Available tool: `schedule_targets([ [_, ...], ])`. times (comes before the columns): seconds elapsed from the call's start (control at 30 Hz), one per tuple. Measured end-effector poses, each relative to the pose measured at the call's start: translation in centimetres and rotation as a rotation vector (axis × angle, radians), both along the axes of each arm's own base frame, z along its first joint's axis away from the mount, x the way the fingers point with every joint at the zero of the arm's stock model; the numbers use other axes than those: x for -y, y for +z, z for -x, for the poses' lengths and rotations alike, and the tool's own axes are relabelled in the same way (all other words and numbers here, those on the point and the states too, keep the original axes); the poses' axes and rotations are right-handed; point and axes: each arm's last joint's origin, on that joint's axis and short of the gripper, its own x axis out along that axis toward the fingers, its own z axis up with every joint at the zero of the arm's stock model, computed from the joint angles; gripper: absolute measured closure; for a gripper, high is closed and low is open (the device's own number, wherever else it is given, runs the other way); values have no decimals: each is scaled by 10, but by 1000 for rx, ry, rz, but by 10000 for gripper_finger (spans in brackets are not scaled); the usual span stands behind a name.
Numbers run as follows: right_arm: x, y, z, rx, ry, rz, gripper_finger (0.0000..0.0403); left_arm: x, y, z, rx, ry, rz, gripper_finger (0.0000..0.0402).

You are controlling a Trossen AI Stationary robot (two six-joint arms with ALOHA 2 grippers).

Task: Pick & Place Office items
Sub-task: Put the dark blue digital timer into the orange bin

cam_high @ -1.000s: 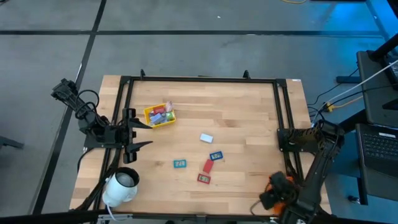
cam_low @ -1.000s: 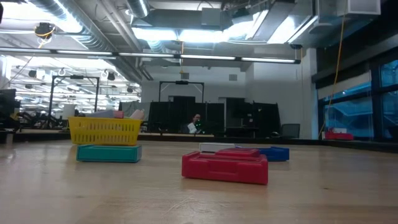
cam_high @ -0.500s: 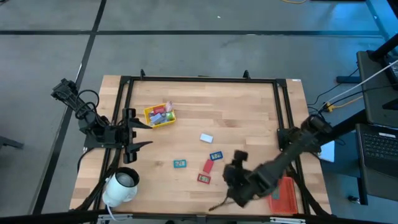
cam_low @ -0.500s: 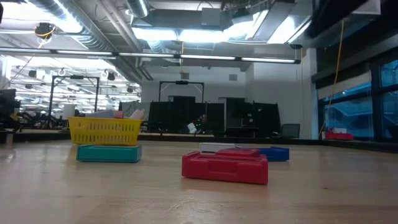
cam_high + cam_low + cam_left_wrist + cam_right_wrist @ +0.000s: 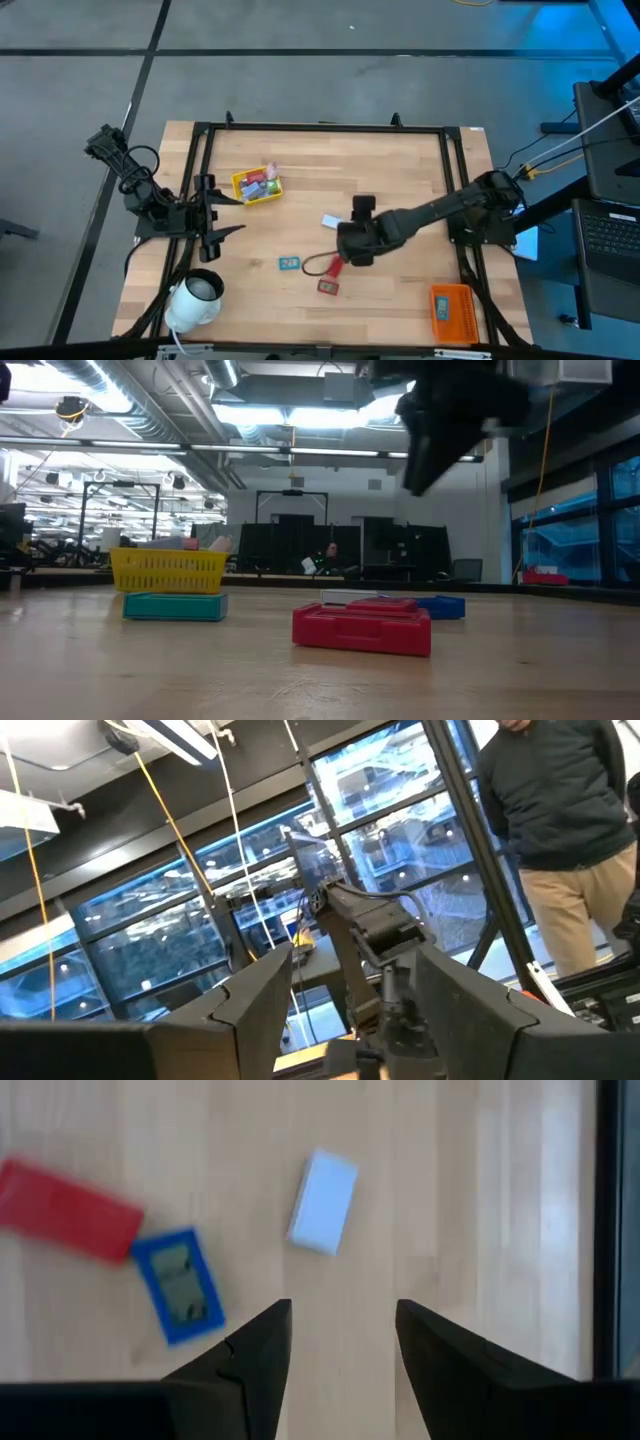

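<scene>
Landmark: yellow tray (image 5: 257,187), standing toward the left side of the table (image 5: 400,160), already holding several small pieces.
Left gripper (image 5: 222,207): parked just left of the yellow tray, fingers apart, nothing between them; idle.
Teal piece (image 5: 289,263): lies on bare wood, below and slightly right of the yellow tray.
Red pieces: one (image 5: 328,287) farthest from the tray along the near edge; a second, longer one (image 5: 335,266) lies just beyond it.
Light blue piece (image 5: 331,222): right of and below the yellow tray, lying free.
Right gripper (image 5: 345,250): reaches over the loose pieces, well right of the yellow tray, fingers spread and holding nothing.
Key relation: in the right wrist view the light blue piece (image 5: 323,1201) sits directly ahead of the gap between the fingers, its long axis nearly in line with the gripper's reach; judged the likeliest target.
Nearer arm: right, plainly.
Neighbours: dark blue piece (image 5: 179,1284) and red piece (image 5: 68,1211) lie off to one side, clear of the approach.
Obstruction: none seen.
Orange tray (image 5: 452,311): near right corner, well away.
</scene>
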Motion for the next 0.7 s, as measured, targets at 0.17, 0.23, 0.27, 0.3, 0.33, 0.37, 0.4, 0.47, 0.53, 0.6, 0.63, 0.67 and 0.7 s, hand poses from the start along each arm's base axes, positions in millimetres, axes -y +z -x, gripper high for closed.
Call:
schedule_targets([
  [0.17, 7, 0, -11, 8, 76, -98, 217, 1, 0, 1, -7, 14, -5, 190],
  [0.23, 10, -5, -16, -12, 102, -163, 217, 1, 0, 1, -8, 16, -4, 191],
  [0.27, 12, -8, -18, -28, 100, -189, 217, 1, 0, 1, -9, 17, -4, 191],
  [0.3, 15, -13, -20, -50, 94, -216, 217, 1, 0, 1, -11, 20, -2, 191],
  [0.33, 18, -17, -23, -67, 91, -255, 217, 1, 0, 2, -11, 20, -2, 190],
  [0.37, 21, -22, -26, -85, 88, -294, 217, 2, 0, 2, -13, 20, -1, 190],
  [0.4, 25, -27, -28, -109, 83, -332, 217, 2, -1, 2, -15, 18, -2, 189],
  [0.47, 30, -36, -32, -146, 84, -394, 218, 3, -1, 3, -14, 13, -2, 188],
  [0.53, 34, -41, -35, -171, 99, -443, 218, 3, -1, 3, -14, 8, -2, 187],
  [0.6, 35, -46, -37, -182, 110, -478, 218, 4, -1, 4, -16, 8, -3, 188],
  [0.63, 34, -49, -38, -190, 119, -490, 218, 4, -1, 4, -19, 15, -3, 189],
  [0.67, 34, -52, -39, -204, 123, -497, 218, 4, -1, 4, -22, 25, -4, 189],
  [0.7, 33, -54, -39, -214, 128, -507, 218, 4, -1, 4, -26, 37, -5, 189],
])
